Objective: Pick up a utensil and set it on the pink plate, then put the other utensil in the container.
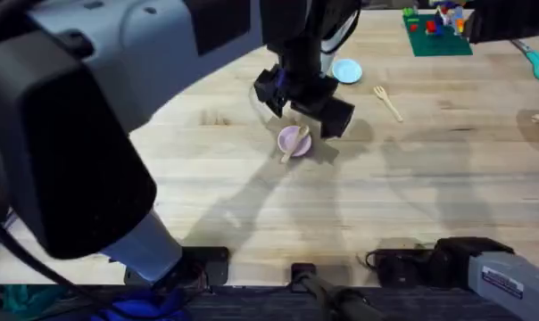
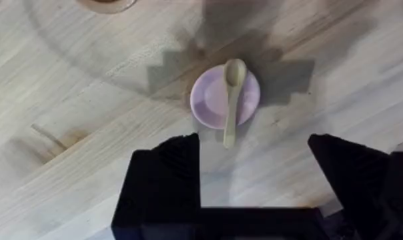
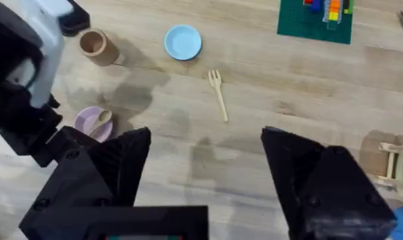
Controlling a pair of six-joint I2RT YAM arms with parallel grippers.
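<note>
Already the spoon [image 2: 233,100] lies on the pink plate [image 2: 211,100] — its bowl rests near the plate's far rim and its slim handle runs across the middle and overhangs the near edge onto the wooden table [image 2: 68,87]. It sits free, touched by nothing, which reads as the first half of the job being done. The left gripper [image 2: 253,170] hangs above it with its black fingers spread wide and empty, the plate showing in the gap between them; that open stance fits a release, I judge, not a grasp.

What remains is the fork [image 3: 218,93], lying flat on the bare table with its tines toward the light-blue plate [image 3: 183,41], well apart from the pink plate. The brown container [image 3: 95,45] stands upright beyond the pink plate, near the left arm. The right gripper [image 3: 205,170] is also parted and holds nothing, with the fork lying ahead of it — probably the better-placed arm for that pickup, though the container stands on the left arm's side, so the carry would cross the table
</note>
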